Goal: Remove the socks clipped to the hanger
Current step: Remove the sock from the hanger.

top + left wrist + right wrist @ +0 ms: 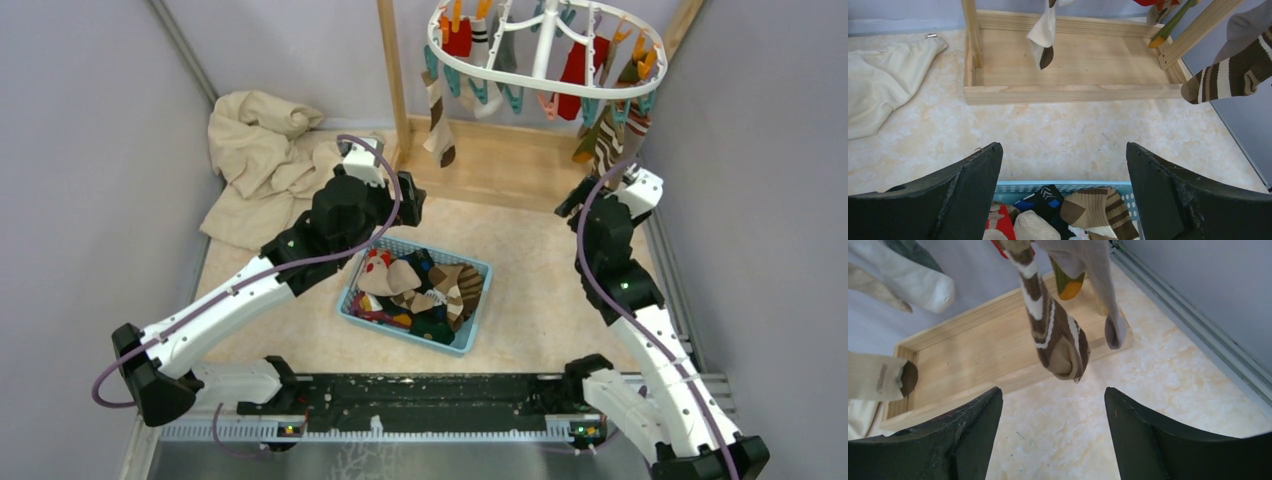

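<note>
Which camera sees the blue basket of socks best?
The top external view: the whole basket shows, full of socks. The left wrist view catches only its far rim and some of the socks; the right wrist view misses it.

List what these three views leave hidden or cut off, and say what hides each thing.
1. Top view: the upper edge cuts off the far side of the hanger, so the clipped socks cannot be counted.
2. Left wrist view: the fingers of the left gripper and the lower edge hide most of the basket.
3. Right wrist view: the clip holding the brown striped sock lies above the upper edge.
</note>
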Available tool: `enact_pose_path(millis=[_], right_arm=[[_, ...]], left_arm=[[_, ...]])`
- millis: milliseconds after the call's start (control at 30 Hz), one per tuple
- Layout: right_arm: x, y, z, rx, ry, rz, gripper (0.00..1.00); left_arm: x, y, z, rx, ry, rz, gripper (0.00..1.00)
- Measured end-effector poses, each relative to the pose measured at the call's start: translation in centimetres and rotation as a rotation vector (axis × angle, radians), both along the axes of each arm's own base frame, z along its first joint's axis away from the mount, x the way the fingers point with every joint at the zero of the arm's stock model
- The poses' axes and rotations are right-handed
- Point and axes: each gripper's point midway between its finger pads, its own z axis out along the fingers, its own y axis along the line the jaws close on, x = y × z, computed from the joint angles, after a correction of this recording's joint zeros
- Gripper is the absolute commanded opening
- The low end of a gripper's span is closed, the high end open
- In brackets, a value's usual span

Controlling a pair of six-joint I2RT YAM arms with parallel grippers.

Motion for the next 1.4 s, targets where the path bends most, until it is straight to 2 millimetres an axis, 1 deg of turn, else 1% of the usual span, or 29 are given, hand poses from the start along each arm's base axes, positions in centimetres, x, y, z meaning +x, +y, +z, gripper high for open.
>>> enact_pose_path(millis=[200,267,367,567,667,833,933,1033,1233,1300,1400], right_arm=[[0.4,-2.4,0.1,0.041,-0.016,-0.065,0.74],[0.6,-2.8,0.1,0.051,-0.025,-0.072,0.74],[0.8,-3.0,-0.6,0.057,-0.018,-0.069,0.74],[1.6,-2.5,-2.7,0.062,0.022,-0.036,0.74],[2.0,-2.2,-3.3,0.064,0.035,-0.02,0.74],[2.4,-1.7,-3.5,0.069,0.036,0.005,0.77],[2.5,-1.6,-3.4,0.068,0.033,0.016,0.85],[2.6,-1.4,-3.4,0.063,0.035,0.027,0.89],[2.4,-1.1,-4.3,0.046,0.062,0.053,0.91],[2.3,-0.9,-4.5,0.05,0.072,0.07,0.95],[1.8,-0.5,-4.4,0.057,0.077,0.094,0.96]], left_arm=[[0.0,0.0,0.0,0.0,0.001,-0.003,0.99],[0.0,0.0,0.0,0.0,0.001,-0.003,0.99],[0.0,0.0,0.0,0.0,0.001,-0.003,0.99],[0.0,0.0,0.0,-0.001,0.001,-0.003,0.99],[0.0,-0.1,0.0,-0.001,0.001,-0.003,0.99],[-0.1,-0.2,-0.3,-0.003,0.007,-0.01,0.99],[-0.3,-0.1,-0.9,0.003,0.018,-0.017,0.99],[-0.4,-0.2,-1.4,0.01,0.027,-0.023,0.99],[-0.7,0.0,-1.8,0.011,0.038,-0.028,0.99],[-0.9,0.1,-2.0,0.015,0.045,-0.027,0.99],[-1.3,0.5,-2.1,0.021,0.059,-0.025,0.99]])
